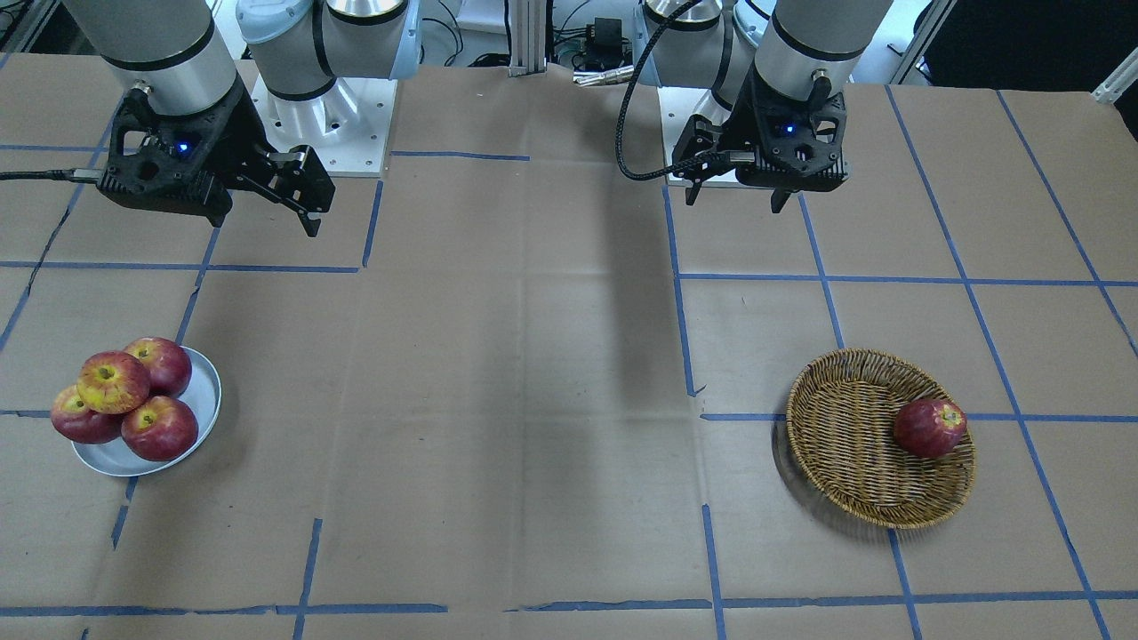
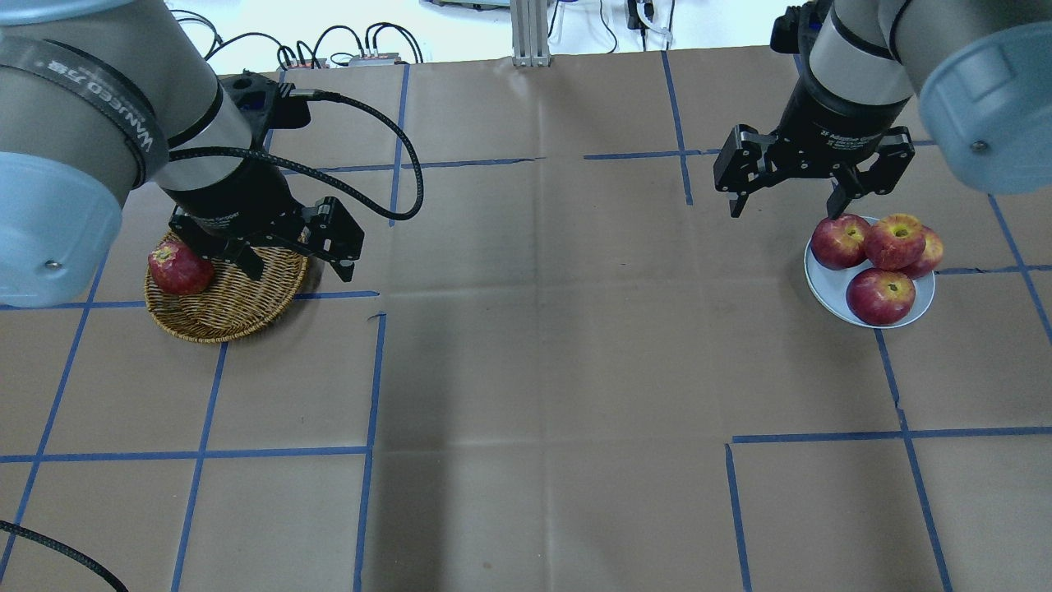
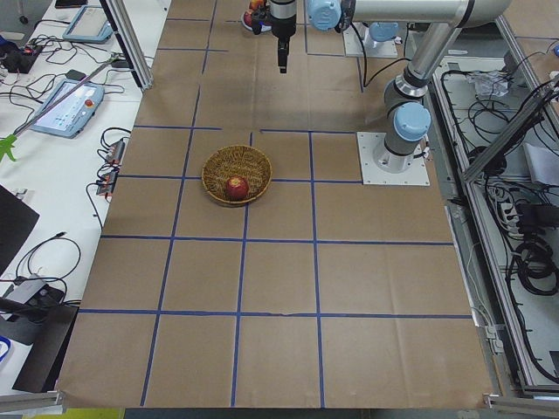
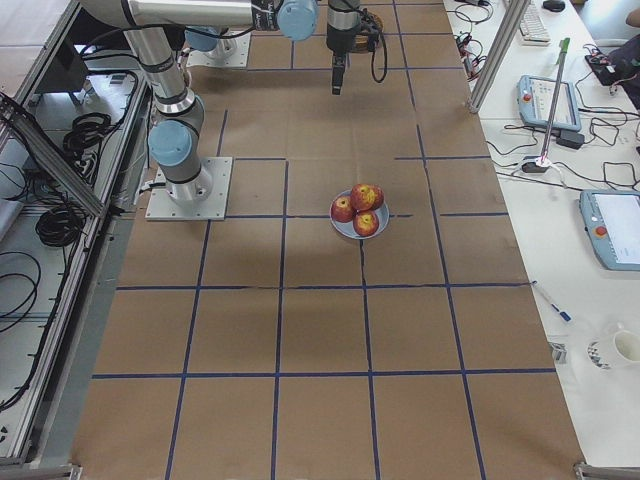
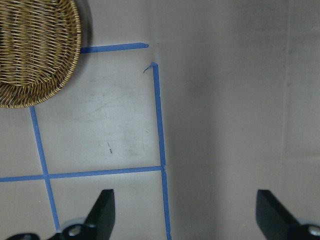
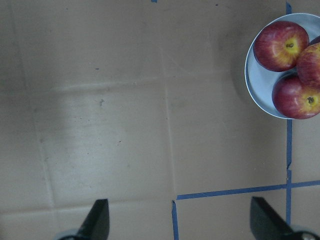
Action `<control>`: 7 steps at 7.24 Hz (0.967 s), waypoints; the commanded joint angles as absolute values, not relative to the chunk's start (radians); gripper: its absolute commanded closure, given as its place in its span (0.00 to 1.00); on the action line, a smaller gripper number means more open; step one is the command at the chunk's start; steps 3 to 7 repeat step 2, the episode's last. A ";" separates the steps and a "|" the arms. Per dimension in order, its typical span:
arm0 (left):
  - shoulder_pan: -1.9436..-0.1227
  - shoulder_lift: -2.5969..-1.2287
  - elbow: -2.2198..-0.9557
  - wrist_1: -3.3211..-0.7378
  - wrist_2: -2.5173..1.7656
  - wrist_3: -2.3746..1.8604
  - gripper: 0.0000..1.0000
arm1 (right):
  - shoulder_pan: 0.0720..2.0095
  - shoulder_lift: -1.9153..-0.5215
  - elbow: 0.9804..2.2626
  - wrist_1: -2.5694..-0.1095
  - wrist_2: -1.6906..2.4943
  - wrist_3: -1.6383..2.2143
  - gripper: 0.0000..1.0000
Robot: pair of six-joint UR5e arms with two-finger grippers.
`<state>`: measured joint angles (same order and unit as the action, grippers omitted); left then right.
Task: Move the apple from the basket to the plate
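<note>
Apparently finished: found the yellow-streaked apple [image 1: 113, 382] stacked on three red apples [image 1: 160, 428] on the plate [image 1: 204, 400], one dark red apple [image 1: 929, 428] left in the basket [image 1: 845, 444], left end effector [image 1: 738, 196] and right end effector [image 2: 783, 205] spread, empty, above the table [image 1: 533, 400].

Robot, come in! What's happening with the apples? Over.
Both open, empty: left gripper off the basket, right gripper near the plate. Yellow-streaked apple on plate, atop three red apples. One red apple in basket. Nothing in the way.
</note>
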<state>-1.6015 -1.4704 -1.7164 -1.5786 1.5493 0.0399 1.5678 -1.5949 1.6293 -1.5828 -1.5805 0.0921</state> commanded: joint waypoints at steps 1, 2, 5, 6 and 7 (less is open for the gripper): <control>-1.601 -1.465 -1.724 -1.578 1.549 0.040 0.01 | 1.568 -1.597 1.629 -1.583 -1.580 0.094 0.00; -1.601 -1.466 -1.724 -1.578 1.549 0.040 0.01 | 1.568 -1.595 1.629 -1.583 -1.578 0.094 0.00; -1.601 -1.466 -1.724 -1.578 1.549 0.040 0.01 | 1.568 -1.595 1.629 -1.583 -1.578 0.094 0.00; -1.601 -1.466 -1.724 -1.578 1.549 0.040 0.01 | 1.568 -1.595 1.629 -1.583 -1.578 0.094 0.00; -1.601 -1.466 -1.724 -1.578 1.549 0.040 0.01 | 1.568 -1.595 1.629 -1.583 -1.578 0.094 0.00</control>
